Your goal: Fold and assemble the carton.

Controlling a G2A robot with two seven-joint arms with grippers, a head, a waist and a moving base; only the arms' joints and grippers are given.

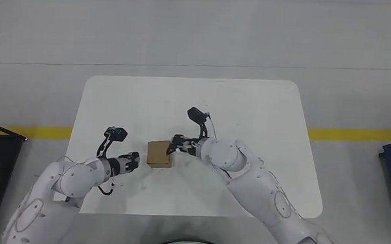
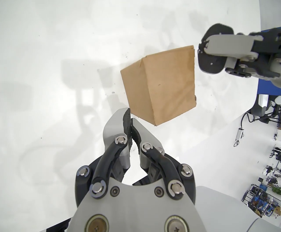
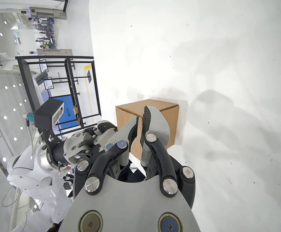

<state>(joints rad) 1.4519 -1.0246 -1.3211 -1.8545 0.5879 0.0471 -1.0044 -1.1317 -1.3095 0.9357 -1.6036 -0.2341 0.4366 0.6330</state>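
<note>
Carton (image 1: 159,154) stands closed on the table (image 1: 260,111), square to its edges, between my left claw (image 1: 137,160) and right claw (image 1: 174,144); from my left wrist, fingers pressed together just beside a bottom corner; from my right wrist, fingers together just beside one side, long axis unclear.

**Hidden and cut off**

The near face of the carton (image 3: 173,123) is partly hidden behind the right gripper (image 3: 141,114) in the right wrist view. In the left wrist view that gripper is cut off at the picture's edge.
</note>
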